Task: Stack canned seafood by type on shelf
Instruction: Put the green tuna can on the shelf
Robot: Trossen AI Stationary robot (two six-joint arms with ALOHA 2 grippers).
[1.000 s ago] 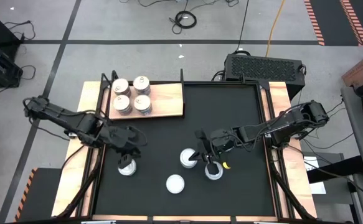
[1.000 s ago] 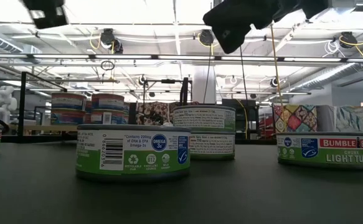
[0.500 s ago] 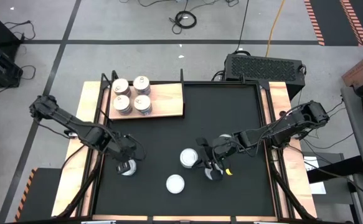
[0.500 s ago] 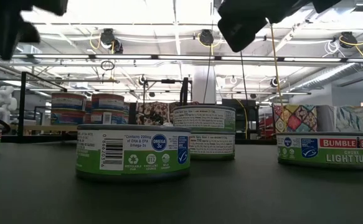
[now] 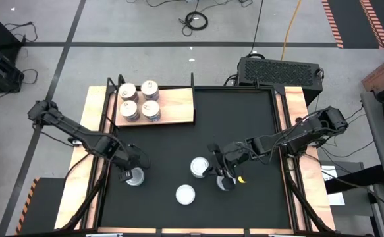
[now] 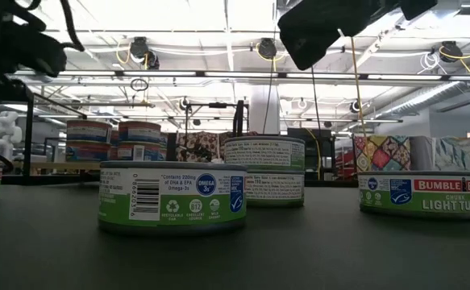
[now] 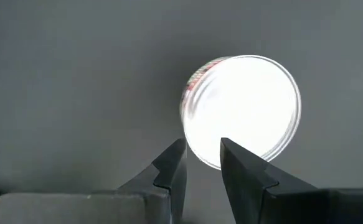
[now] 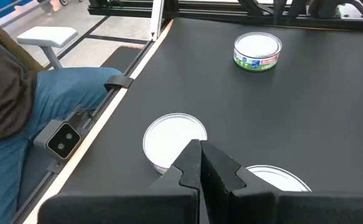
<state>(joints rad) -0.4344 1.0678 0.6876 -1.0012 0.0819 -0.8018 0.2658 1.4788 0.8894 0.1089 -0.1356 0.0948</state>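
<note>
Two arms work a black table strewn with tuna tins, sorting them onto a wooden shelf [image 5: 172, 105] at the far left corner. The left gripper [image 5: 127, 172] hangs directly over a loose tin [image 5: 135, 176] near the table's left edge, its fingers [image 7: 172, 168] parted only a narrow way, far too little to span the tin's bright lid [image 7: 240, 109], and holding nothing (a grab from here would seem to call for a wider spread first). The right gripper [image 5: 224, 176] hangs well above the three tins in the middle of the table, fingers pressed together and empty; its wrist camera looks past the closed tips [image 8: 200, 163] at a white-topped tin [image 8: 175, 142] just beyond them, with another tin [image 8: 258, 51] well apart across the mat. From above, a tin [image 5: 199, 167] lies just left of that gripper, a second [image 5: 185, 193] nearer the front edge, and a third [image 5: 226, 184] right under the fingers. Four stacks [image 5: 139, 101] already stand on the shelf in a tight square, each two tins high, which suggests the sorting is roughly half done. Green-labelled tins [image 6: 172, 197] fill the table-level view. A person's blue-clad leg [image 8: 63, 93] shows beside the table.
</note>
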